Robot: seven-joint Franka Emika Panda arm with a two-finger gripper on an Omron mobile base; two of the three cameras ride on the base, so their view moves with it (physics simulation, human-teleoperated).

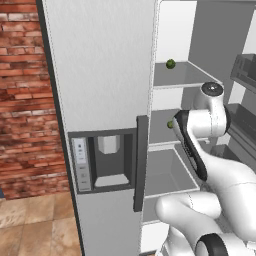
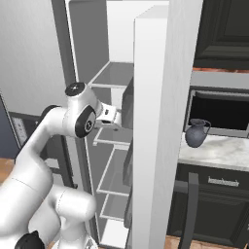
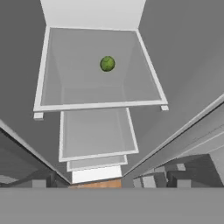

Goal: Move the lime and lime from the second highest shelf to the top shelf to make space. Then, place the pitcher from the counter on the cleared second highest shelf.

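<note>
Fridge (image 1: 100, 75) stands open w/ arm reaching into the compartment. Left base view: one lime (image 1: 170, 64) sits on the top shelf (image 1: 182, 77), toward its left rear, apart from the arm. Second lime (image 1: 170, 124) is on the second highest shelf (image 1: 161, 131), at the left edge of the arm's wrist, partly hidden by it; contact w/ the arm cannot be told. Gripper itself is hidden behind the wrist in the left base view but shows in the right one, and the hand view shows the fingers wide apart, so open. Hand view looks down over a shelf w/ pale front edge carrying one lime (image 3: 107, 64), mid-shelf, slightly toward the back wall; lower shelves step out beneath it. Which shelf this is cannot be confirmed from that view alone. Right base view: pitcher (image 2: 196, 133) stands upright on the pale counter (image 2: 221, 151), right of the fridge door (image 2: 160, 121), well apart from the arm.
</note>
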